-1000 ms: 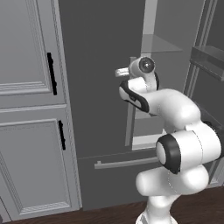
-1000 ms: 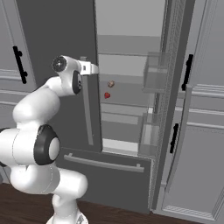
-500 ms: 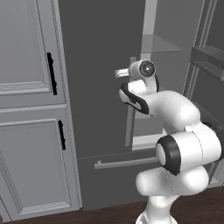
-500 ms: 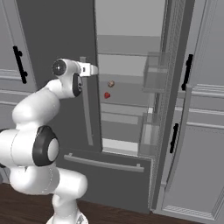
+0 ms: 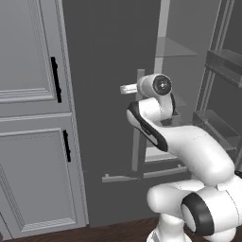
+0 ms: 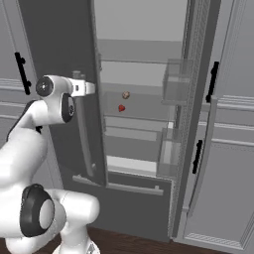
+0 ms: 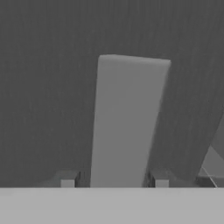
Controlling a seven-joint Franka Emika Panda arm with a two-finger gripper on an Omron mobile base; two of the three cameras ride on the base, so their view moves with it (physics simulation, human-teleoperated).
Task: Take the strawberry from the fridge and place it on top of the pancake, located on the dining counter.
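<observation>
— How many things sit on the shelf inside the fridge (image 6: 59, 39)?

— Two: one red strawberry (image 6: 121, 108) and one small brown lump (image 6: 126, 95) just beyond it.

— And black cabinet handles?

— The left camera shows two (image 5: 56, 79), one above the other. The right camera shows two at right (image 6: 214, 82) and one at far left.

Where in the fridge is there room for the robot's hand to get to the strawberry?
The fridge stands open. The strawberry lies on a middle shelf with bare shelf to its right, up to the door bins. A small brownish thing sits close above it. On the left, the door handle fills the gripper.
</observation>
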